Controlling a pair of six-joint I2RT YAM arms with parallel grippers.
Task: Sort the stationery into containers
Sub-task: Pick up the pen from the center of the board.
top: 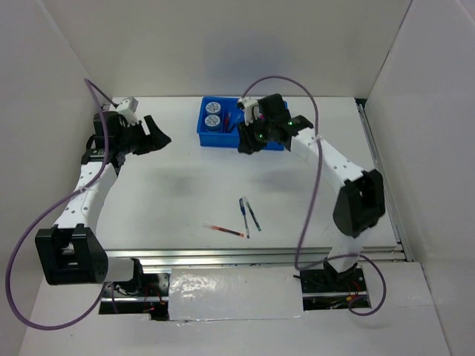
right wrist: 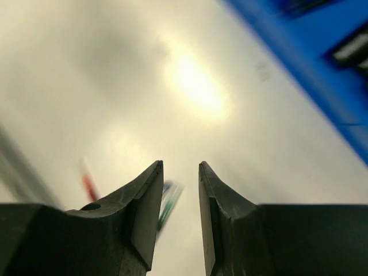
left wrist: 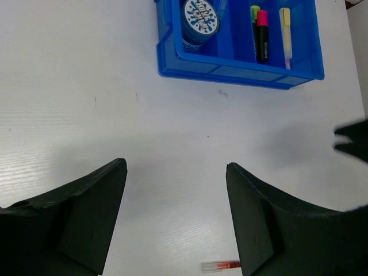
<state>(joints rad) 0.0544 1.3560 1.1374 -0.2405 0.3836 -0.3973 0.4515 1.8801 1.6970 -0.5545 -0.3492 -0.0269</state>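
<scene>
The blue tray [top: 205, 136] stands at the back of the table with two round blue tubs with patterned white lids in its left compartment. In the left wrist view the tray [left wrist: 241, 72] also holds a green, a pink [left wrist: 262, 34] and a yellow highlighter [left wrist: 285, 31]. A blue pen, a green pen and a red pen [top: 225, 231] lie on the table nearer the front. My left gripper [top: 162, 136] hovers open and empty left of the tray. My right gripper [top: 246, 145] hangs at the tray's front edge, with its jaws a narrow gap apart and nothing between them. The right wrist view is motion-blurred.
White walls close in the table at the back and both sides. A metal rail runs along the front edge [top: 260, 256]. In the left wrist view, the red pen's end [left wrist: 221, 265] pokes out beside my right-hand finger.
</scene>
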